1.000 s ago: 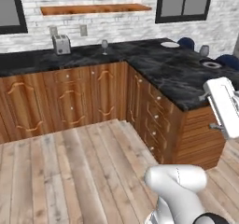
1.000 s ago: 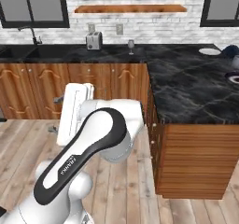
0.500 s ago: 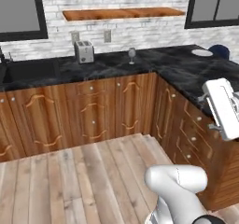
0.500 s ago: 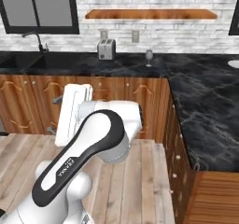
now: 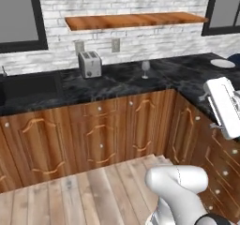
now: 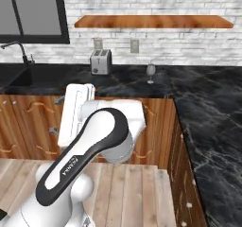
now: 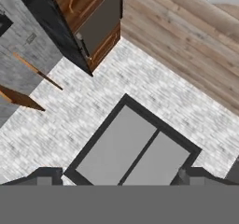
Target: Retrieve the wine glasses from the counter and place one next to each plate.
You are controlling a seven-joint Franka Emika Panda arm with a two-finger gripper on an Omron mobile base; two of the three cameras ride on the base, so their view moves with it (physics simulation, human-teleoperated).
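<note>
Swinging with the driving base, both base cameras have turned since the earlier frames: the toaster and the glass have slid rightward in the picture, and the corner run of worktop has gone off to the right. That is camera motion, not the things moving.

Left base view: one wine glass (image 5: 146,69) stands upright on the counter (image 5: 117,84), at about 3 o'clock from the toaster (image 5: 90,63) and well apart from it. The white plate (image 5: 222,63) lies far off at the right edge, with a sliver of a blue chair (image 5: 235,59) behind it. From the raised hand at the right edge, the glass lies toward 10 o'clock, well apart.

Right base view: the same wine glass (image 6: 151,72) stands near the back wall, at 3 o'clock from the toaster (image 6: 101,62), its stem vertical. The folded arm is in the foreground, and the glass lies at roughly 1 o'clock from it, across the counter (image 6: 142,86). I judge the base must close in before any reach.

Hand view: the gripper (image 7: 116,178) points at a window (image 7: 133,148) in the brick wall, not at the glass. Its fingertips stand wide apart with nothing between them, so the claw is released.
</note>
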